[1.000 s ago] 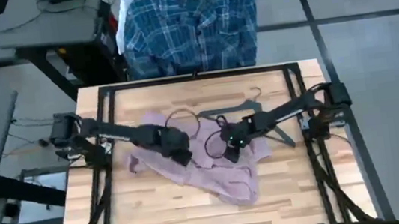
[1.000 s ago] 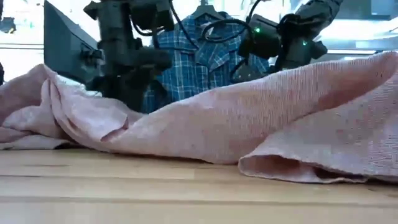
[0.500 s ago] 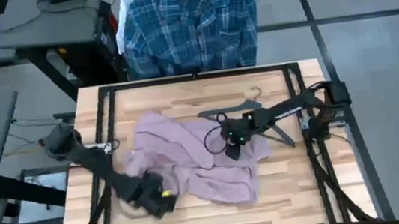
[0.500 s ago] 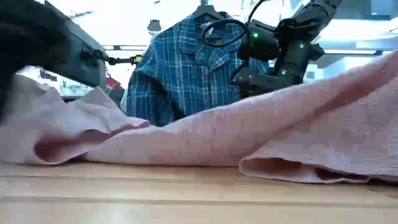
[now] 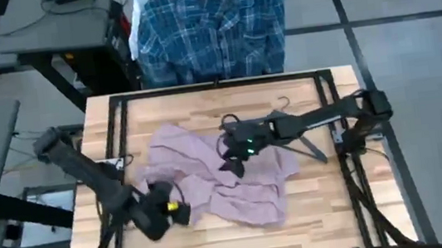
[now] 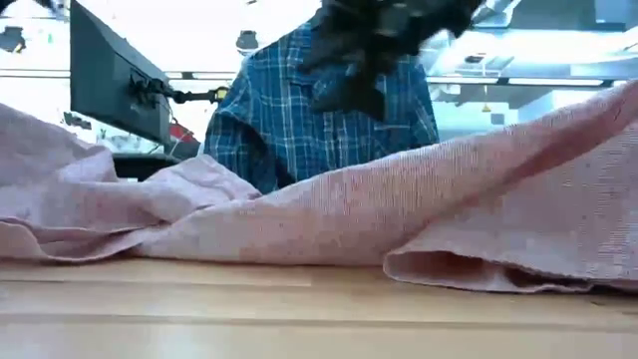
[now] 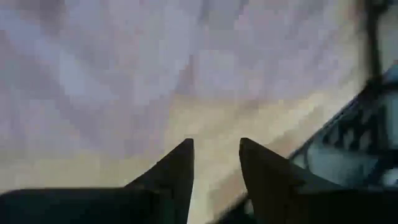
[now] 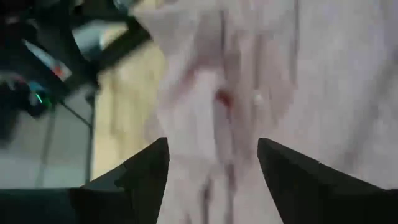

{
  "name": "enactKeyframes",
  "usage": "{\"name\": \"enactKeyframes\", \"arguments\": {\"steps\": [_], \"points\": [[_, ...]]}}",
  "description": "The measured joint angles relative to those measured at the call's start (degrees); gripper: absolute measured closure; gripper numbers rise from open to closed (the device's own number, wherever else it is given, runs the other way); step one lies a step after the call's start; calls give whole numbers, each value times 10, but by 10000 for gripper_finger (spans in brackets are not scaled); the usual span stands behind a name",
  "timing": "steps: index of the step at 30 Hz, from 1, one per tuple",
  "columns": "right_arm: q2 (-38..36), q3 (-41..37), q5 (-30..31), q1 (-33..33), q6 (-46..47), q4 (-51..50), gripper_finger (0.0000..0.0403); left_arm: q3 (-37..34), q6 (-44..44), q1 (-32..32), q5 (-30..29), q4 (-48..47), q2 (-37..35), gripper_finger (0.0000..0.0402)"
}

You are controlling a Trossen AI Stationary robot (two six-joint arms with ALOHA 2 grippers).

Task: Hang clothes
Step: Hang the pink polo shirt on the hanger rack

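The dusty pink shirt (image 5: 210, 175) lies crumpled on the wooden table, and its folds fill the low view (image 6: 399, 209). My left gripper (image 5: 179, 212) hovers over the shirt's near left edge. It is open, and bare wood shows between its fingers (image 7: 216, 146). My right gripper (image 5: 230, 166) hangs over the middle of the shirt, part open with nothing between its fingers (image 8: 211, 146). In the low view it is a dark blur at the top (image 6: 369, 40). The blue-and-white plaid shirt (image 5: 210, 25) hangs beyond the table's far edge.
A thin dark wire hanger (image 5: 283, 119) lies on the table at the far right, partly under my right arm. A black frame (image 5: 216, 83) runs along the table's far edge and sides. Bare wood shows along the near edge (image 5: 235, 243).
My left gripper has swung away from the middle of the shirt toward the table's near left corner, risen and rolled. My right gripper has risen and shifted a little toward the table's left. The left part of the shirt now lies uncovered and more spread out.
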Motion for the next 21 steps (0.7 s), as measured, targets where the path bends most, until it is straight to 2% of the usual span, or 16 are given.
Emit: {"name": "enactKeyframes", "arguments": {"steps": [5, 10, 16, 21], "points": [[109, 70, -16, -11, -5, -35, 168, -42, 124, 101, 28, -39, -13, 290], [176, 87, -26, -30, -21, -54, 168, -135, 190, 140, 49, 80, -11, 290], [198, 92, -49, -38, -49, -63, 168, -258, 151, 108, 51, 270, -11, 290], [180, 90, -15, -78, -65, -94, 168, -334, 77, 49, 52, 372, -11, 290]]}}
